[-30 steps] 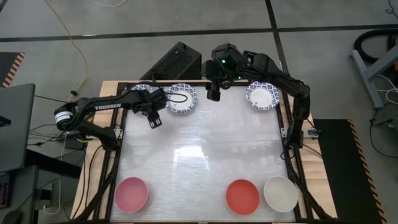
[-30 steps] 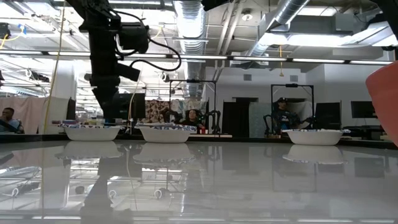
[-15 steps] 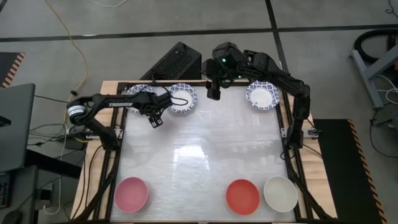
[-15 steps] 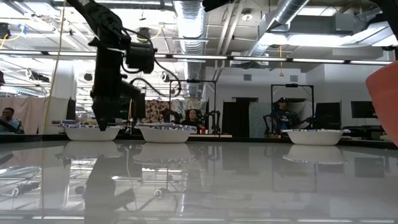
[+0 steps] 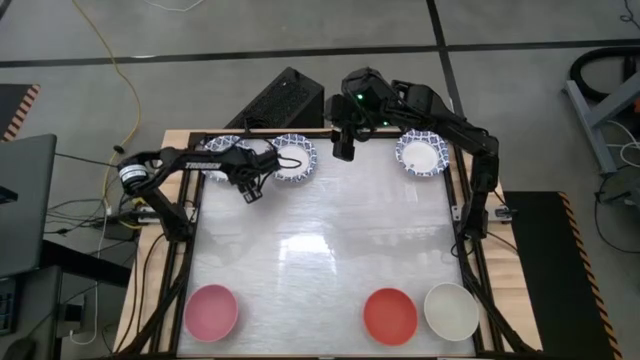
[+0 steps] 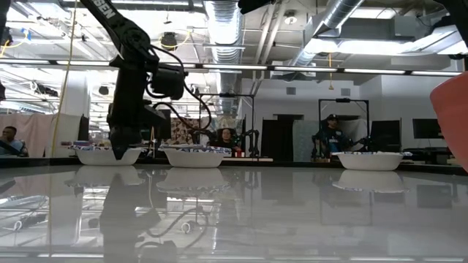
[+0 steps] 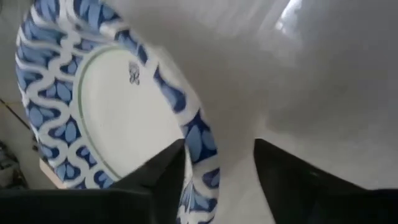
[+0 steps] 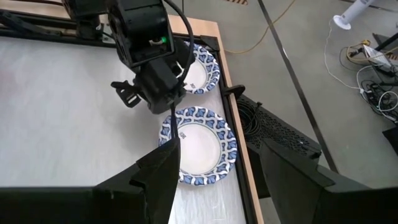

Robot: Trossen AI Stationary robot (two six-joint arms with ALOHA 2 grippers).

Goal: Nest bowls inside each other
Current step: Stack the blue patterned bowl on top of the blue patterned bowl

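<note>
Six bowls are visible on the table in the high view, all standing apart. Three blue-patterned bowls lie along one edge: one largely covered by the left arm, a second just beside it, and a third well apart near the right arm's side. Along the opposite edge stand the pink bowl, the red bowl and the plain white bowl, the last two close together. No bowl is seen seated inside another, so the nesting is judged not yet begun; every bowl remains to be stacked. A further bowl may be hidden under the left arm, but that cannot be confirmed.

The left gripper is positioned at the edge of the covered blue-patterned bowl; in the left wrist view its fingers are spread, with the rim of that bowl lying at one fingertip, and nothing is pinched. Contact cannot be told.

The right gripper is held above the table beside the second blue-patterned bowl, fingers spread and empty, with that bowl seen beyond them in the right wrist view.
</note>
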